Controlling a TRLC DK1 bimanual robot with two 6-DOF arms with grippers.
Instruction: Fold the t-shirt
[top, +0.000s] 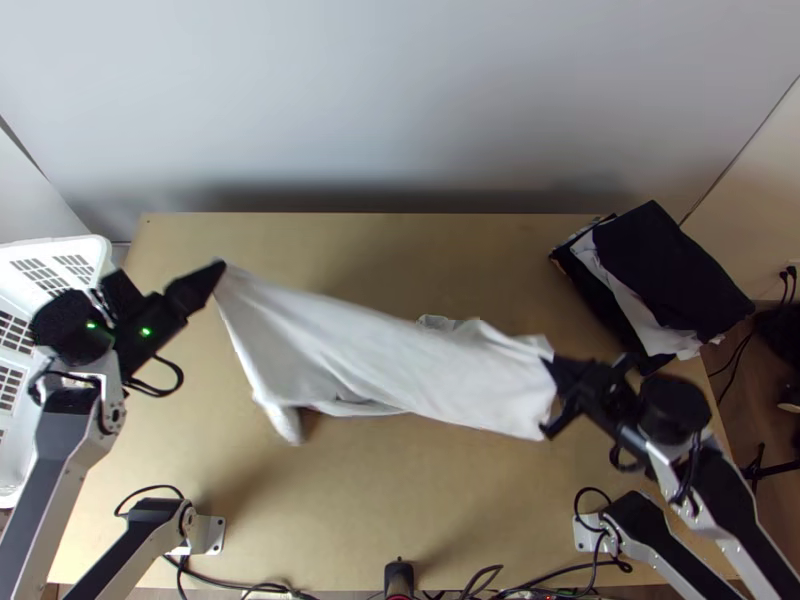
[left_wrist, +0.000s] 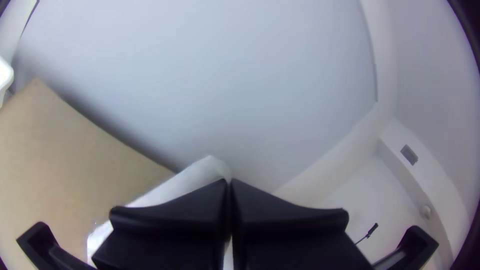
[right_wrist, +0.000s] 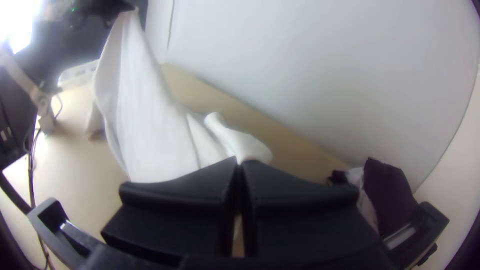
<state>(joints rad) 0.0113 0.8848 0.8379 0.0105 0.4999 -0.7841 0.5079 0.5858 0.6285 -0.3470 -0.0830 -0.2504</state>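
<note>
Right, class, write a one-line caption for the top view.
The left gripper and right gripper hold a white t-shirt between them over the table, dark clothes stacked far right.

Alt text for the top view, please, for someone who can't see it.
A white shirt is stretched across a wooden table between two robot arms, one corner in the left claw, the other end in the right claw. Dark and white clothes are piled far right; a white basket is at left.
</note>
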